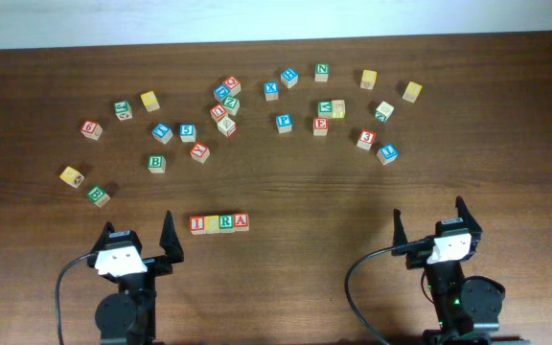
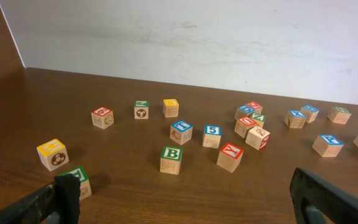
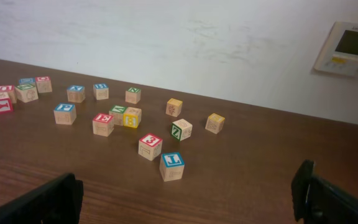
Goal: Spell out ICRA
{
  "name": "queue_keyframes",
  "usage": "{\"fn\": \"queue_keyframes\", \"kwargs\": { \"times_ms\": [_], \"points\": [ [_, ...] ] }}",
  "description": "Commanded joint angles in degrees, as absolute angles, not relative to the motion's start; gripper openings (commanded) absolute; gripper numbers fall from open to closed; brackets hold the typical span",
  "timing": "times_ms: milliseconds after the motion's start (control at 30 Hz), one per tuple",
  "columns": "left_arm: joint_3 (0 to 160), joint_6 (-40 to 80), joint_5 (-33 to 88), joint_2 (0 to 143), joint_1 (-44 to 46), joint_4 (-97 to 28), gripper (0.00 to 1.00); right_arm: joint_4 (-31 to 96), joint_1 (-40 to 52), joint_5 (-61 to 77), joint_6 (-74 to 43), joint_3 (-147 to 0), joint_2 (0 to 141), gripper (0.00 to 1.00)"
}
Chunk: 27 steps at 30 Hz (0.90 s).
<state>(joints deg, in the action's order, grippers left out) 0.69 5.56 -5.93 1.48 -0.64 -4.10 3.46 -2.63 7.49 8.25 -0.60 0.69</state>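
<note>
A row of small wooden cubes lies at the table's front middle in the overhead view. From left to right it holds the red "I" (image 1: pixel 197 224), a yellow-faced cube (image 1: pixel 212 223), the green "R" (image 1: pixel 226 222) and the red "A" (image 1: pixel 241 221), all touching side by side. My left gripper (image 1: pixel 137 230) stands open to the row's left, apart from it. Far off to the right, my right gripper (image 1: pixel 429 216) is also open. Neither wrist view shows the row. Nothing lies between the left gripper's (image 2: pixel 185 199) fingers or the right gripper's (image 3: pixel 185 193).
Loose cubes are scattered across the far half of the table. Among them are a green "B" (image 1: pixel 157 163) (image 2: pixel 171 159), a red "E" (image 1: pixel 320 125) (image 3: pixel 103 124), a red "3" (image 1: pixel 366 138) (image 3: pixel 150 147) and a blue cube (image 3: pixel 171 166). A green-topped cube (image 2: pixel 76 180) sits by my left finger.
</note>
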Motion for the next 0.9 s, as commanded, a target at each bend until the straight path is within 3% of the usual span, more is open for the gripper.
{"fn": "queue_keyframes", "kwargs": {
  "times_ms": [0,867],
  "points": [
    [0.6,4.8,-5.6,1.0,-0.4,-4.4,0.99,3.9,-2.3,7.0,5.8,-0.3,0.4,0.98],
    [0.6,4.8,-5.6,1.0,-0.4,-4.4,0.99,3.9,-2.3,7.0,5.3,-0.3,0.4,0.98]
  ]
}}
